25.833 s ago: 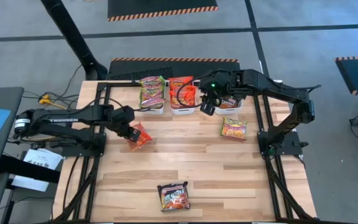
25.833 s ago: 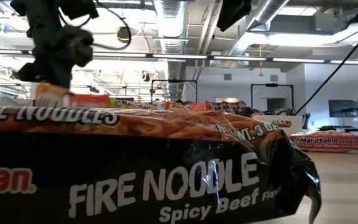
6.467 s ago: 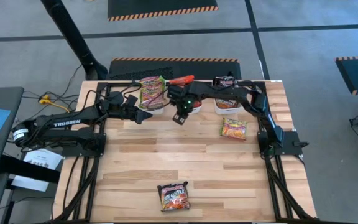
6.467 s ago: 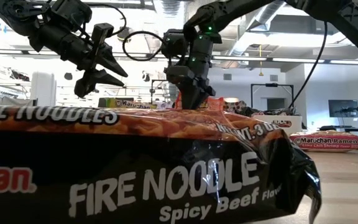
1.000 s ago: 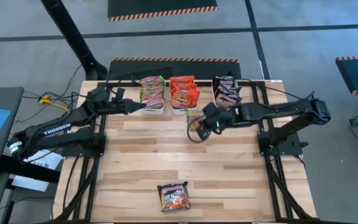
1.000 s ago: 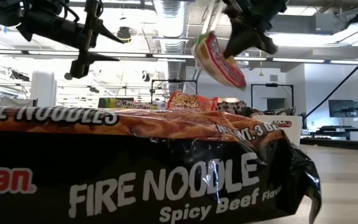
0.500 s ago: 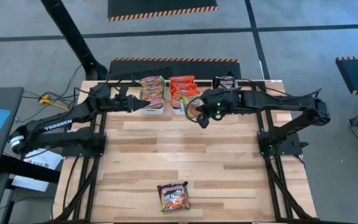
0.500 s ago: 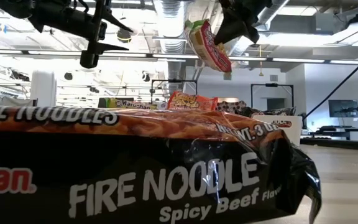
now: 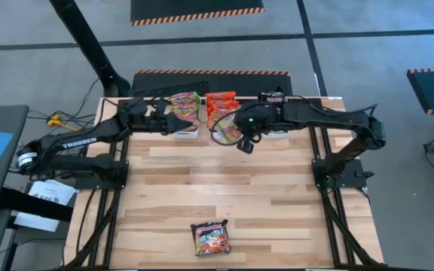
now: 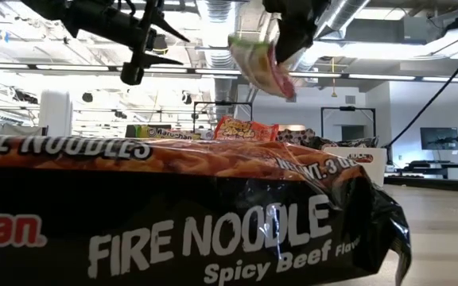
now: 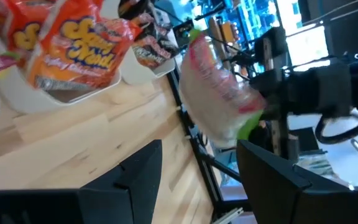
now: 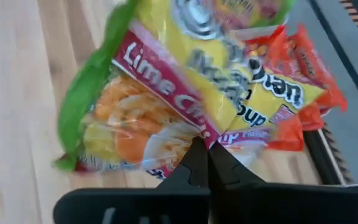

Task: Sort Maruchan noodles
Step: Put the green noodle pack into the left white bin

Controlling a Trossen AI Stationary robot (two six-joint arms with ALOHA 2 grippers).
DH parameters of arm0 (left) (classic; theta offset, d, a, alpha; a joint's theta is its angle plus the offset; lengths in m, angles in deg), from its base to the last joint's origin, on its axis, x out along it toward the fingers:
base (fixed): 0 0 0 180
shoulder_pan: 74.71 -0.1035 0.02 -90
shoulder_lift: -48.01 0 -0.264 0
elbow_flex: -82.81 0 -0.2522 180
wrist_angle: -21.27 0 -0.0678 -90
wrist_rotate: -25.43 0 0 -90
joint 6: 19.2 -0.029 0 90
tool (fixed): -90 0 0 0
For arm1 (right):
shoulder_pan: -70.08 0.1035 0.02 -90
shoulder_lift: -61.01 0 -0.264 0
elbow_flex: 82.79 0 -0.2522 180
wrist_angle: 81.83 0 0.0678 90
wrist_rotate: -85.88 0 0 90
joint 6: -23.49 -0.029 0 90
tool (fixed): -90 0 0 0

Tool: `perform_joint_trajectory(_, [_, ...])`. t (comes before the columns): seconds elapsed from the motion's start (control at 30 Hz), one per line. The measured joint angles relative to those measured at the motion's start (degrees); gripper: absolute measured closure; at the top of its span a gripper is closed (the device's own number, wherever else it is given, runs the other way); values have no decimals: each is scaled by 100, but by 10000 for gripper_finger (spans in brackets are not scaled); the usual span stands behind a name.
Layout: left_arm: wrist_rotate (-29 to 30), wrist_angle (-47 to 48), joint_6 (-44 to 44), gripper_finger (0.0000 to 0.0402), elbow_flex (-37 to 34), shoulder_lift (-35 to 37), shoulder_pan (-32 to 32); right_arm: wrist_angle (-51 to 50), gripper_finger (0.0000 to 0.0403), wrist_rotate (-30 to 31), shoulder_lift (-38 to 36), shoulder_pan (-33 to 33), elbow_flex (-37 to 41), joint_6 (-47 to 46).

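Wooden slats form the tabletop (image 9: 224, 188); nearest lies a glossy black-and-orange square noodle packet (image 9: 211, 236), unsorted. Farther back, the right gripper (image 9: 241, 134) is clamped on a green-yellow plastic lime noodle packet (image 9: 225, 132), held aloft just before the white rectangular bins (image 9: 186, 133). The left gripper (image 9: 178, 123), fingers spread and empty, hovers at the green-packet bin. Risk: pinched only by an edge, the packet may swing and land in the neighbouring red-orange packets (image 9: 219, 106).
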Motion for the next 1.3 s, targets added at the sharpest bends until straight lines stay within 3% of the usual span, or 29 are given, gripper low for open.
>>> perform_joint_trajectory(0.4, [-92,-48,279,210,278,-664,81,-744,402,344,1262,333,-1331,1312])
perform_joint_trajectory(0.83, [-90,162,256,210,271,-673,77,-966,402,383,2204,445,-2634,2412])
perform_joint_trajectory(1.3, [-251,343,253,210,269,-671,75,-707,402,453,2403,457,-2945,2806])
